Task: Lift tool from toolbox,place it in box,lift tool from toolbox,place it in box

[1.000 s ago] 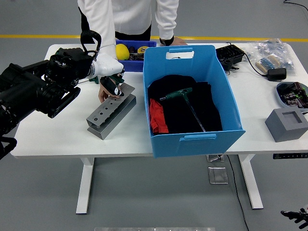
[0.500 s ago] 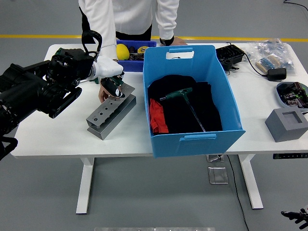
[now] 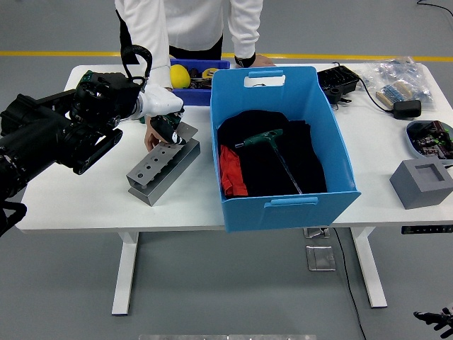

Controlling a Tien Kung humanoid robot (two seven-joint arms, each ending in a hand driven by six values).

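since a second ago the left hand (image 3: 166, 122) has crept slightly right over the far end of the rack (image 3: 163, 164), little else changing. its white fingers curl around something dark with a hint of green at the rack's top end, likely a tool handle (image 3: 170, 128), though the grasp itself is too small to read with certainty. a person's hand (image 3: 151, 137) rests on the surface (image 3: 85, 191) just behind the rack, seemingly steadying it. further right, the box (image 3: 279, 145) already holds one t-handle tool (image 3: 272, 152), lying on dark cloth beside a red piece.

by my reading the second lift is in hand: the first tool is placed, and this one is not yet clear of its hole. the next move calls for a straight pull along the hole's axis so the shaft does not bind or drag the rack, then a carry right over the box's near wall before release. the right hand is idle at the bottom right of the view.
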